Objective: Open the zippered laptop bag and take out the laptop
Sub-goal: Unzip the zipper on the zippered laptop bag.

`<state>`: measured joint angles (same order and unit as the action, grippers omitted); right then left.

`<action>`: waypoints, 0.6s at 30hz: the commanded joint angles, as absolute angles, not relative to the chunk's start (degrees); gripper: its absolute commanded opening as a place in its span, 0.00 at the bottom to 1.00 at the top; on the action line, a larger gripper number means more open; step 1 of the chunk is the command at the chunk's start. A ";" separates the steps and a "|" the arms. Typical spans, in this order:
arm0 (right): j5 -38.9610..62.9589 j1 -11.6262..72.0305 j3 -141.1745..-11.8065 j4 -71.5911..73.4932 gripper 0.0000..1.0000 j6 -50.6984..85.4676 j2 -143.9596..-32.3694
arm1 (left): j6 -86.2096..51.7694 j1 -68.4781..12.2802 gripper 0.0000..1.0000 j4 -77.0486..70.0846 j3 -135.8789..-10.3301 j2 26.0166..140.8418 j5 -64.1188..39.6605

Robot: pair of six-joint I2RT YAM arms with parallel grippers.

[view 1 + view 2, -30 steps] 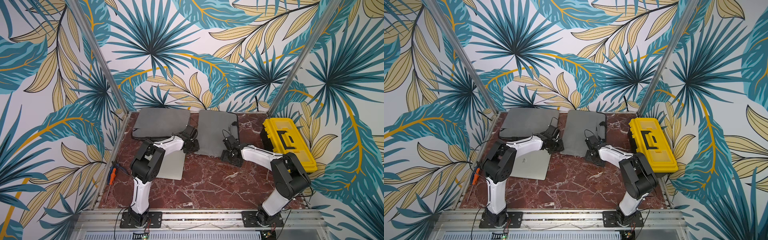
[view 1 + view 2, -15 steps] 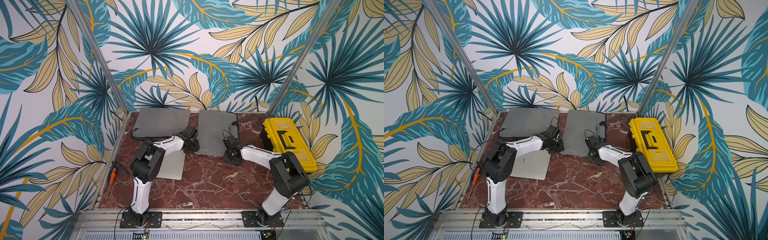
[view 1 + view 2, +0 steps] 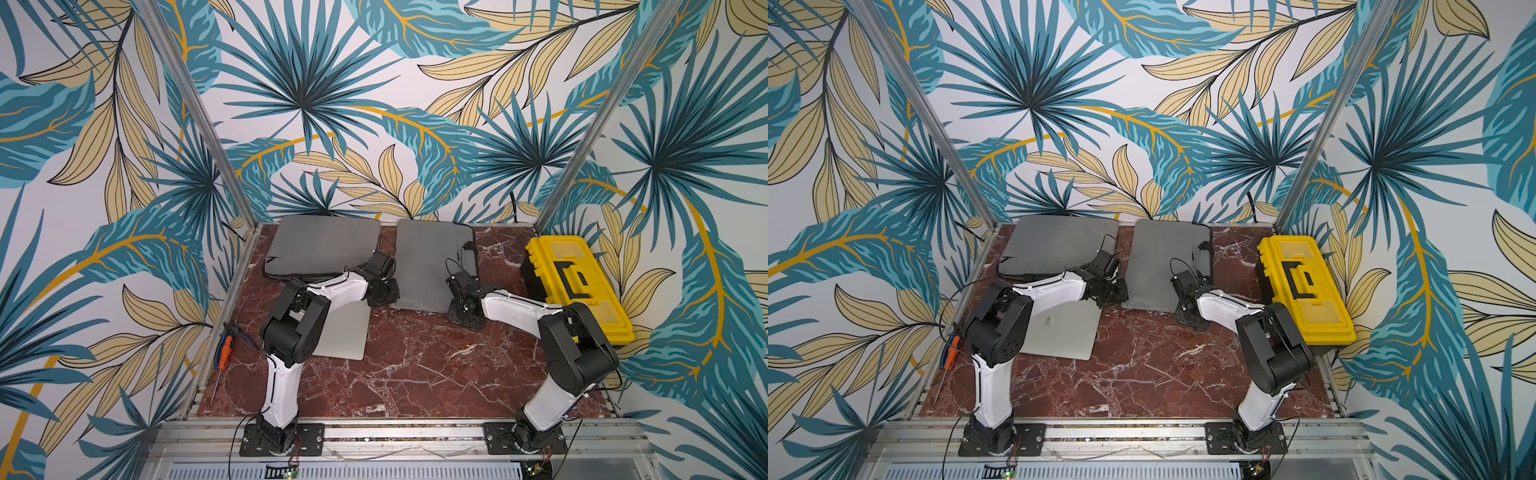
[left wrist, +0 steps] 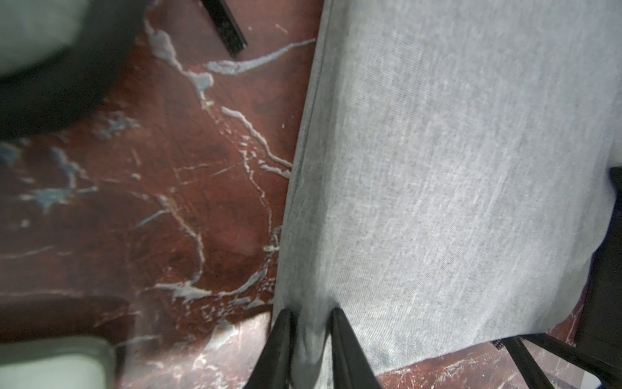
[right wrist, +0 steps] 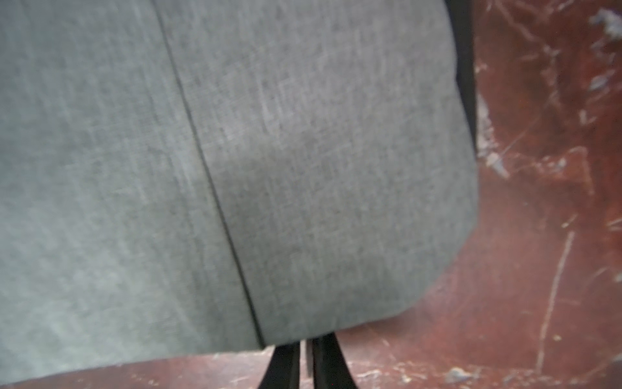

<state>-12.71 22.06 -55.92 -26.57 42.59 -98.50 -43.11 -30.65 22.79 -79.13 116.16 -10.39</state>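
A grey laptop bag (image 3: 432,262) (image 3: 1163,266) lies flat in the middle of the marble table, shown in both top views, with its long side running away from me. My left gripper (image 4: 309,311) (image 3: 384,291) is shut on the fabric of its near left corner (image 4: 454,168). My right gripper (image 5: 308,338) (image 3: 451,306) is shut at the bag's near right edge (image 5: 303,168); its tips are hidden under that edge, so I cannot tell whether fabric is caught. A silver laptop (image 3: 345,332) (image 3: 1063,332) lies closed on the table under my left arm.
A second grey bag (image 3: 324,245) lies at the back left. A yellow toolbox (image 3: 577,282) stands along the right side. An orange-handled screwdriver (image 3: 224,353) lies on the left rail. Patterned walls enclose the table on three sides.
My right gripper has gone from open to shut at the bag's near right edge. The left gripper has kept its pinch on the corner and barely moved.
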 commanded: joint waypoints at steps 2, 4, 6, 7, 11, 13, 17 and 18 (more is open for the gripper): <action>-14.94 21.34 -55.02 -28.92 0.00 43.72 -98.85 | -43.34 -29.88 0.22 23.55 -77.26 116.20 -8.79; -15.45 21.14 -55.28 -30.14 0.00 44.19 -98.42 | -43.35 -29.84 0.22 23.56 -77.01 115.76 -8.83; -16.15 21.01 -55.21 -31.26 0.00 44.39 -97.86 | -43.36 -29.79 0.26 23.54 -76.68 114.93 -9.18; -16.26 20.93 -55.03 -31.59 0.00 44.18 -97.51 | -43.35 -29.79 0.29 23.55 -76.42 114.52 -9.51; -15.61 20.95 -54.20 -33.33 0.00 43.35 -95.94 | -43.57 -30.05 0.50 23.55 -74.92 112.31 -11.52; -15.01 20.99 -53.35 -33.57 0.00 43.35 -95.14 | -43.87 -30.36 0.54 23.55 -73.93 111.58 -12.26; -13.03 21.08 -50.97 -32.49 0.00 44.09 -93.28 | -43.71 -31.41 0.55 23.50 -73.19 111.69 -13.68; -12.22 21.12 -50.48 -31.98 0.00 44.24 -93.00 | -43.52 -31.76 0.54 23.54 -73.42 112.19 -14.26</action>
<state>-13.26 21.19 -52.90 -28.84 43.31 -94.52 -43.94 -30.81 23.00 -75.20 113.30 -12.56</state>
